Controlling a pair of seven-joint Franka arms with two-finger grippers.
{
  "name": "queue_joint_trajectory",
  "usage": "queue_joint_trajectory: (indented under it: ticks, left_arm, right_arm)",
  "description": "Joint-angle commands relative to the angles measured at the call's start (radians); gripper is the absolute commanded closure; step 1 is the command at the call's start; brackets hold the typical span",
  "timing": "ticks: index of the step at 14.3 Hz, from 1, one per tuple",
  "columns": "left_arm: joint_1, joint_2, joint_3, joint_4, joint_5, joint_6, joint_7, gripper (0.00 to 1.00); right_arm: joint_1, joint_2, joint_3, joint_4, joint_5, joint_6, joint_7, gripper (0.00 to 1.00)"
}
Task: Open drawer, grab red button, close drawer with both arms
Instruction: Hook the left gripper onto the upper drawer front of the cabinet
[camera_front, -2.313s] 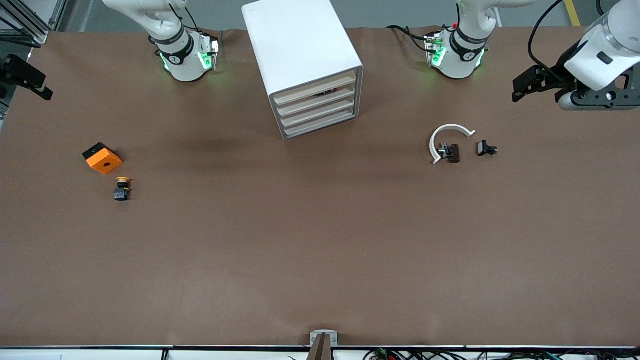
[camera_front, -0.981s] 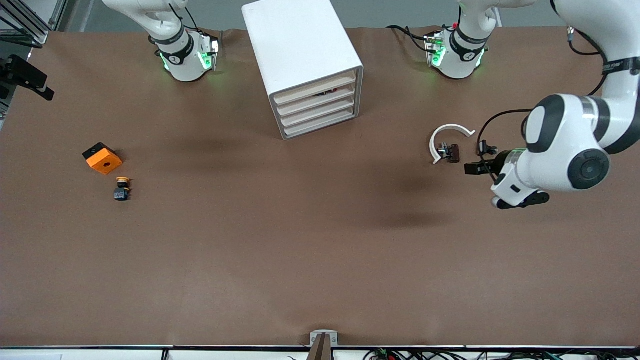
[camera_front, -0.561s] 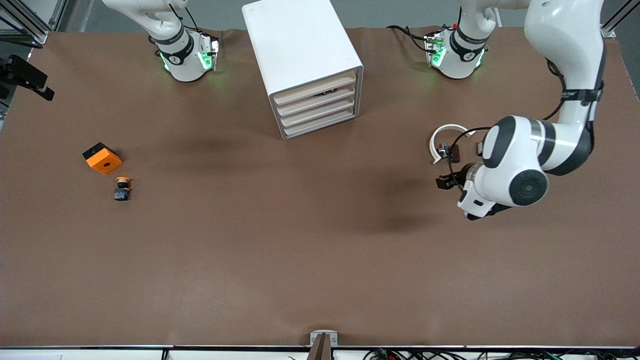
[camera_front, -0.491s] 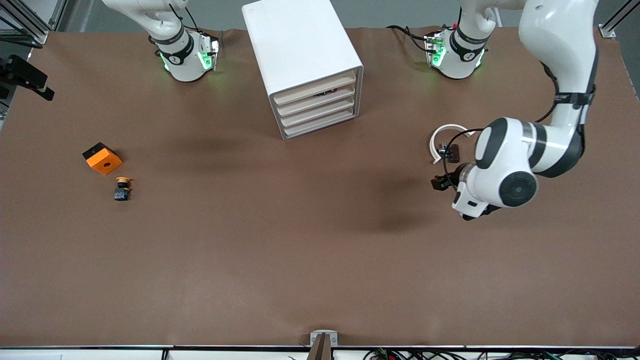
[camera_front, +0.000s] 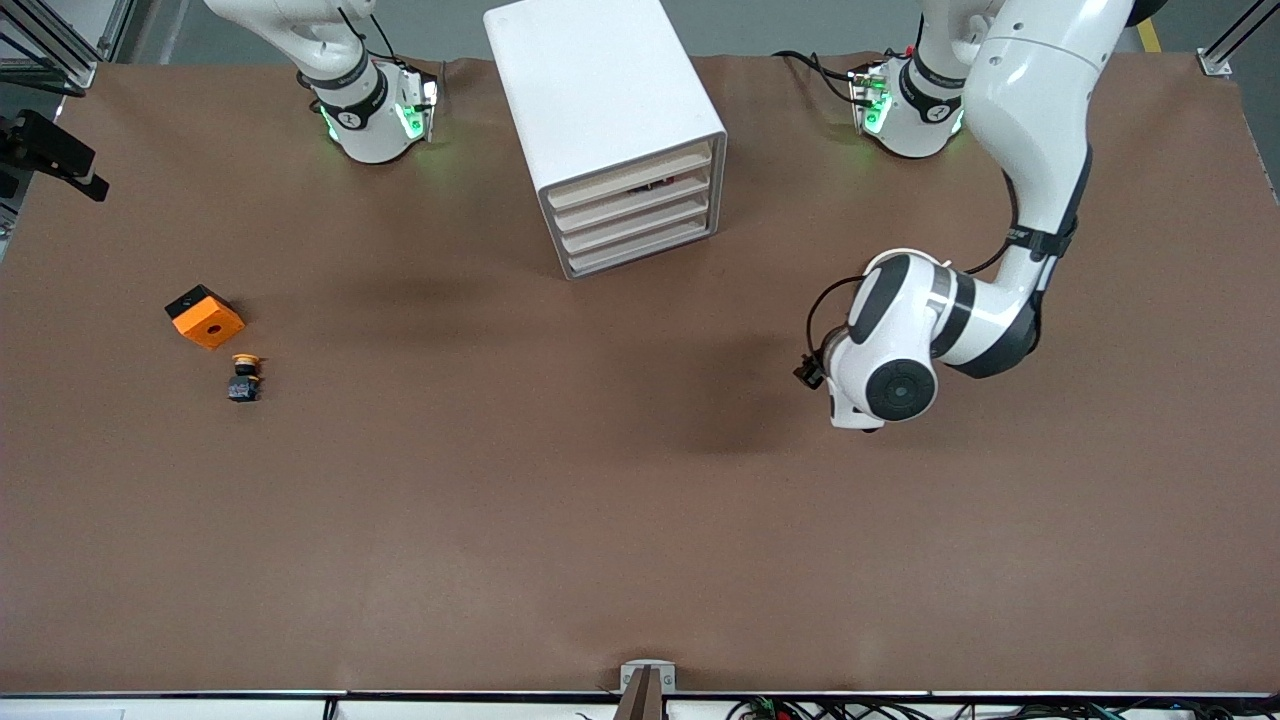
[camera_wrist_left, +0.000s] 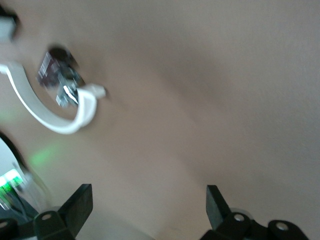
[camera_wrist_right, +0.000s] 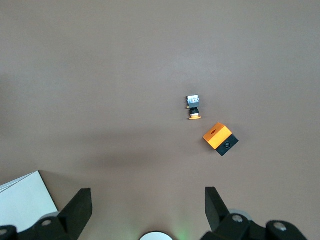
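**Left end effector hovering wide apart, drawers all shut**

The left end effector (camera_wrist_left: 147, 207) is hanging over the bare brown surface (camera_front: 600, 500) toward the left arm's end, its fingers (camera_wrist_left: 75, 210) standing wide apart and holding nothing. A white curved plastic arc (camera_wrist_left: 50, 112) and a small dark part (camera_wrist_left: 57, 75) are lying close by. The tall white box cabinet (camera_front: 600, 90) is standing between the two bases, with the topmost cream-fronted drawer (camera_front: 630, 173) sitting pushed in. A small dark, reddish shape, seemingly the red-capped button (camera_front: 655, 184), is showing in the slot just under that front. The right arm is waiting, its end effector (camera_wrist_right: 147, 205) also spread and empty, high over the orange square block (camera_wrist_right: 220, 138) and the yellow-capped button (camera_wrist_right: 193, 107) beside it.
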Motion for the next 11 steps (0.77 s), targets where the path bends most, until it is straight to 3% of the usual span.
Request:
queue_joint_trajectory:
  ticks: [1,11]
  left_arm:
    - [0.013,0.099,-0.024,0.125,-0.101,-0.031,-0.182,0.00]
    - [0.005,0.181,-0.050,0.134,-0.394,-0.381,-0.658,0.00]
  right_arm:
    - [0.008,-0.022,-0.004,-0.018,-0.001,0.004,-0.008,0.00]
    - [0.006,-0.022,-0.004,-0.018,-0.001,0.002,-0.008,0.00]
